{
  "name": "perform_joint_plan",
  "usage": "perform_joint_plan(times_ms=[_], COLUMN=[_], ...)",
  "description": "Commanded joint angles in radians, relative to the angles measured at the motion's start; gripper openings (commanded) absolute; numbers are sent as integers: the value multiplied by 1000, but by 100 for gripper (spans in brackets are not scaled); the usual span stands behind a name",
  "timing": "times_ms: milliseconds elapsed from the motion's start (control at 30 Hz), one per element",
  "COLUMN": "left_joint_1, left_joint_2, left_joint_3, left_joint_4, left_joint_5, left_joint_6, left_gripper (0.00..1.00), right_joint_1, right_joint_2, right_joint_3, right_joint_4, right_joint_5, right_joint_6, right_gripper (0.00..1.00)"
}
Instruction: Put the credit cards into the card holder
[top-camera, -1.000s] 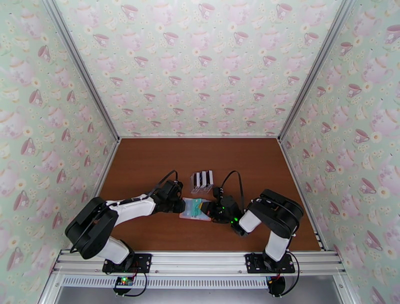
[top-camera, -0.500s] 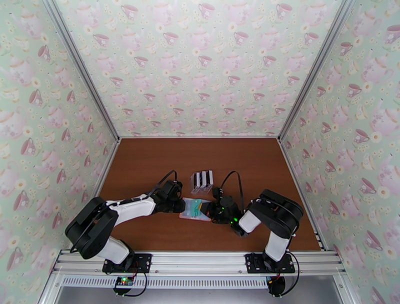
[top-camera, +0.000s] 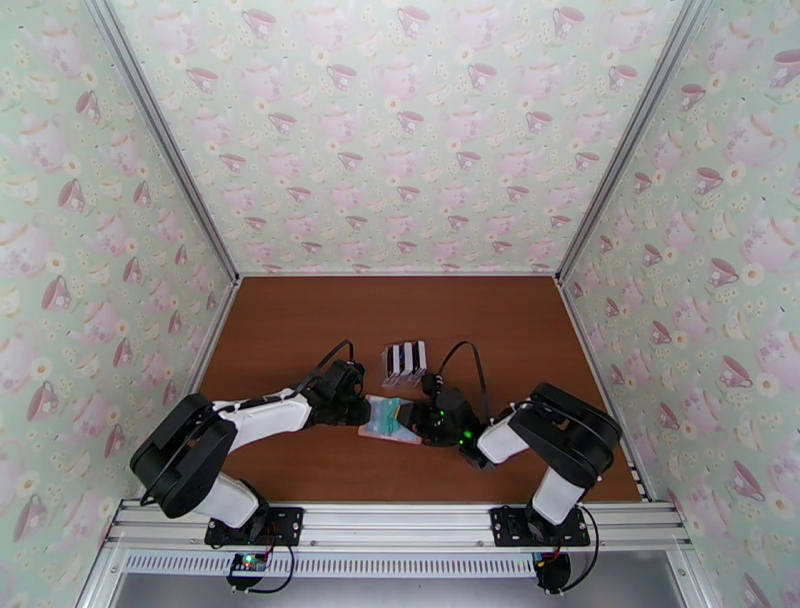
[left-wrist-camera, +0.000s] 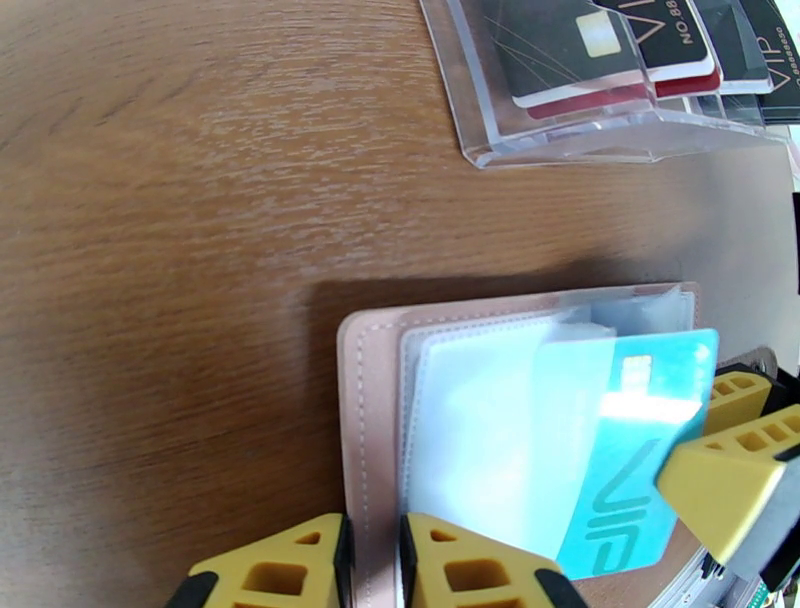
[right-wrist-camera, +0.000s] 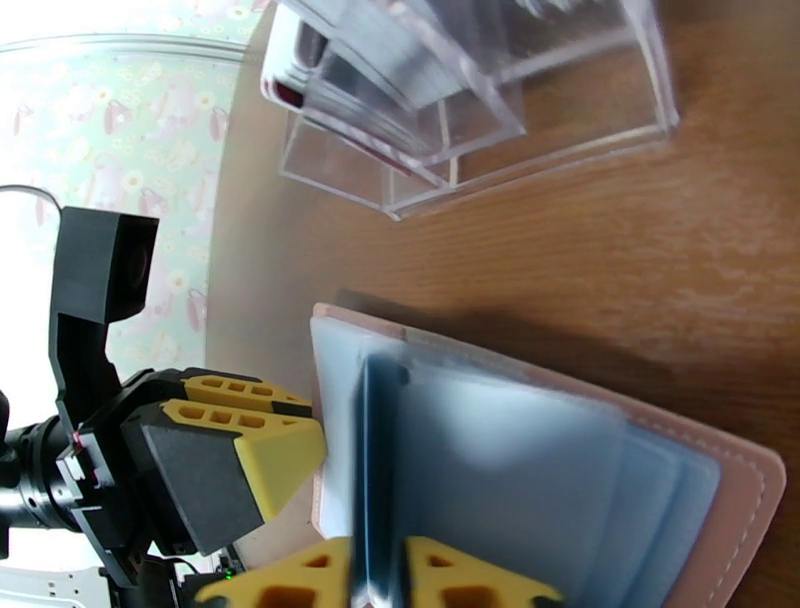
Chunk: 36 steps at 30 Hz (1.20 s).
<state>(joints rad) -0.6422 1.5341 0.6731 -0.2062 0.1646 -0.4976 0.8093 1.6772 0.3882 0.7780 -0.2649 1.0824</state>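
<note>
So that the card holder (left-wrist-camera: 356, 400) lies open on the desk (left-wrist-camera: 150, 300), my left pincer (left-wrist-camera: 372, 548) is nipped shut on its pink edge. My right pincer (right-wrist-camera: 378, 572) stands barely parted around the teal credit card (left-wrist-camera: 640, 450), which is partly inside a pocket; whether it grips, I cannot tell.

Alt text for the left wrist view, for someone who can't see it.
A teal card sits partly inside a clear pocket of the open pink card holder on a wooden table. The left gripper pinches the holder's edge, the right gripper is at the card's outer end; a clear rack of cards stands beyond.
</note>
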Motion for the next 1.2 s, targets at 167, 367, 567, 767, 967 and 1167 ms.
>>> perform_joint_plan(times_ms=[167, 367, 567, 767, 967, 1167], left_joint_1=[-3, -2, -2, -3, -8, -16], left_joint_2=[17, 13, 7, 6, 0, -21], left_joint_3=[-37, -38, -46, -64, -76, -90], left_joint_4=[-13, -10, -9, 12, 27, 21], left_joint_5=[13, 17, 21, 32, 45, 45], left_joint_6=[-10, -11, -13, -28, -40, -53], left_gripper=[23, 23, 23, 23, 23, 23], right_joint_1=[9, 14, 28, 50, 62, 73], right_joint_2=[-80, -33, -34, -28, 6, 16], right_joint_3=[133, 163, 217, 313, 367, 427], right_joint_4=[-496, -506, -583, -743, -795, -893], right_joint_5=[62, 45, 58, 89, 83, 113], right_joint_6=[-129, -132, -158, -203, -219, -246], right_gripper=[33, 30, 30, 31, 31, 31])
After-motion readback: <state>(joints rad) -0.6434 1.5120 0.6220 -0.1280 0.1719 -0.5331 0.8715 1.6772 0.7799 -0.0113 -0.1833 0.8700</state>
